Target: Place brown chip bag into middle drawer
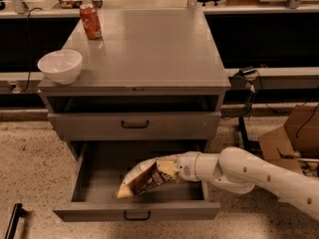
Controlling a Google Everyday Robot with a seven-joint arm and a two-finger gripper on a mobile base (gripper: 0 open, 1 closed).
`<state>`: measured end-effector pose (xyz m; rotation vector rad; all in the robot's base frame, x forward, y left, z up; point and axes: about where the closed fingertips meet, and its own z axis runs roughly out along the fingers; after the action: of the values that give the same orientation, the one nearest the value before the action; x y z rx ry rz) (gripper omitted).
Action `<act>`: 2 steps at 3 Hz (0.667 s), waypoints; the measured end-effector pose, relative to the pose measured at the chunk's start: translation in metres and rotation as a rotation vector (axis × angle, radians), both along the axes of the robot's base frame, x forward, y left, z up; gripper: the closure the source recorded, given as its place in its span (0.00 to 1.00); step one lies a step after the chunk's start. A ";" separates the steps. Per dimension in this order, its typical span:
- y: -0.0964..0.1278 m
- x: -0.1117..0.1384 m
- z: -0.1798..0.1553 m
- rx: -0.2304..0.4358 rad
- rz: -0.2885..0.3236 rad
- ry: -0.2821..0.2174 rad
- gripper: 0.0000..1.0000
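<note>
The brown chip bag (pixel 144 179) hangs tilted inside the open middle drawer (pixel 137 214), its tan lower end near the drawer's front left and its upper end at the right. My gripper (pixel 174 169) reaches in from the right on a white arm and is opening at the bag's upper end. The drawer is pulled out, with its small black handle (pixel 136 215) at the front. The fingers are mostly hidden by the bag.
A white bowl (pixel 60 66) sits at the cabinet top's left front and a red soda can (pixel 90 21) at its back left. The upper drawer front (pixel 134 125) is closed. A cardboard box (pixel 294 136) stands on the floor at the right.
</note>
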<state>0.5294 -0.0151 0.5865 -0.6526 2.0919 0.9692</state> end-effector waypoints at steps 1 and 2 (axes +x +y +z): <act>0.006 0.003 -0.022 0.013 0.013 0.016 0.60; 0.010 0.003 -0.035 0.020 0.020 0.028 0.35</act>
<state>0.5324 -0.0049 0.5515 -0.6546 2.1014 1.0147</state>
